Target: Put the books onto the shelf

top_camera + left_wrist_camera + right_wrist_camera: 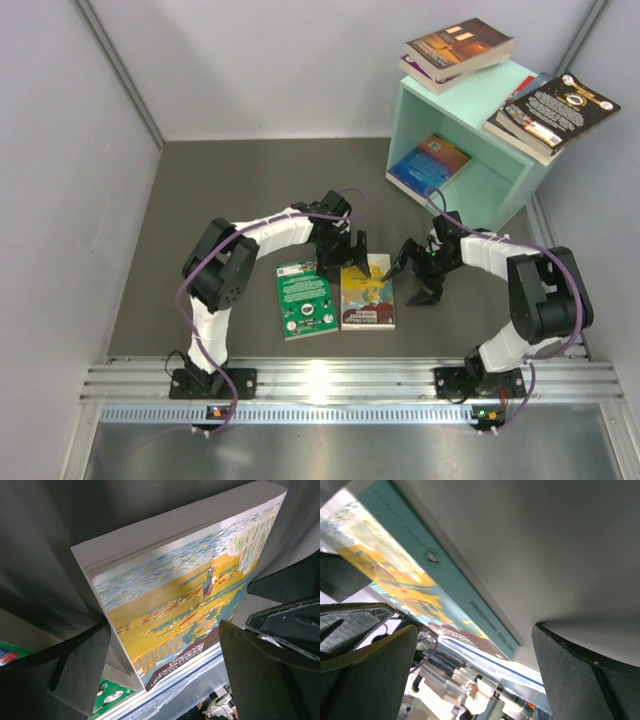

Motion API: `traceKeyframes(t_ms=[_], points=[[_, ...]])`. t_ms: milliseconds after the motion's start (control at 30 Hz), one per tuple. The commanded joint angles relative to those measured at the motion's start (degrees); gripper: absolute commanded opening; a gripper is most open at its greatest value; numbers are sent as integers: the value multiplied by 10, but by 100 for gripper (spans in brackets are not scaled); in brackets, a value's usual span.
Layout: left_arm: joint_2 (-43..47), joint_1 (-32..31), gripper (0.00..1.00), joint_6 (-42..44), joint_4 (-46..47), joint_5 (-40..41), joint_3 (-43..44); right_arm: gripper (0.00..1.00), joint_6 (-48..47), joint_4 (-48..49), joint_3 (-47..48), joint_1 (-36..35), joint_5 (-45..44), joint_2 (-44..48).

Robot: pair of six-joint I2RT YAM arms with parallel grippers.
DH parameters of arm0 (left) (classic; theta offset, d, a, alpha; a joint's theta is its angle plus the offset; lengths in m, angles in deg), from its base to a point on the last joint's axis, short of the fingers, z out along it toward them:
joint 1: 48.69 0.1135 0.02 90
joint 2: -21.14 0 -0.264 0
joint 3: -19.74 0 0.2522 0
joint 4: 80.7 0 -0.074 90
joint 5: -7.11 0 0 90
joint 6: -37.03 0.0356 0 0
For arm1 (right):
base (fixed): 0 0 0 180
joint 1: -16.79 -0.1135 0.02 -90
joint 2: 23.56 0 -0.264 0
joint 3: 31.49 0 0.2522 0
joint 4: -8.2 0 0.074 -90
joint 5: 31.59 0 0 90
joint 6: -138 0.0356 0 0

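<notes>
1. Pale walls and a dark grey desk frame two arms bent over a single paperback. The yellow book is seen lying cover-up towards the desk's near edge, just beside a green book on its left.
2. The left hand is shown spread wide and empty, with one finger set at the yellow book's left edge and the other over its cover. The right hand is likewise released and is posed at the book's spine side, with nothing gripped. Whether any pad touches the cover cannot be told.
3. The yellow book's long axis is laid from the near edge towards the back wall, slightly skewed. Its teal spine is turned to the right arm's side, and its dark title band is placed at the near end.
4. A clash is judged possible, since both hands are crowded round the same far corner and could be driven into one another.
5. A failed pick is also judged likely. The book is thin and flat, so a fingertip could be scraped along the desk, or the book shoved into the green book.
6. Trouble is foreseen at the mint-green shelf, set at the far right, well apart from the yellow book. Its opening is partly taken by a blue-orange book lying flat. A black book overhangs its top, and it could be knocked off.
</notes>
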Motion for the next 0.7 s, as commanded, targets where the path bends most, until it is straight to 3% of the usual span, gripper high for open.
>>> traceKeyframes(t_ms=[0, 133, 200, 333, 567, 600, 667], points=[[-16, -9, 94, -9, 28, 3, 22, 99, -46, 108, -41, 2, -89, -49], [-14, -8, 92, -26, 61, -22, -20, 98, -39, 157, -54, -2, -68, -62], [-14, -9, 86, -40, 105, -50, -46, 95, -32, 196, -62, -4, -49, -76], [-15, -9, 72, -60, 177, -99, -74, 79, -10, 255, -85, -16, -15, -103], [0, -9, 25, -82, 282, -161, -106, 65, -8, 262, -90, -22, -7, -112], [2, -9, 5, -81, 281, -161, -106, 65, -8, 261, -90, -22, -7, -111], [8, -6, 0, -75, 263, -151, -100, 66, -14, 247, -88, -21, -7, -103]])
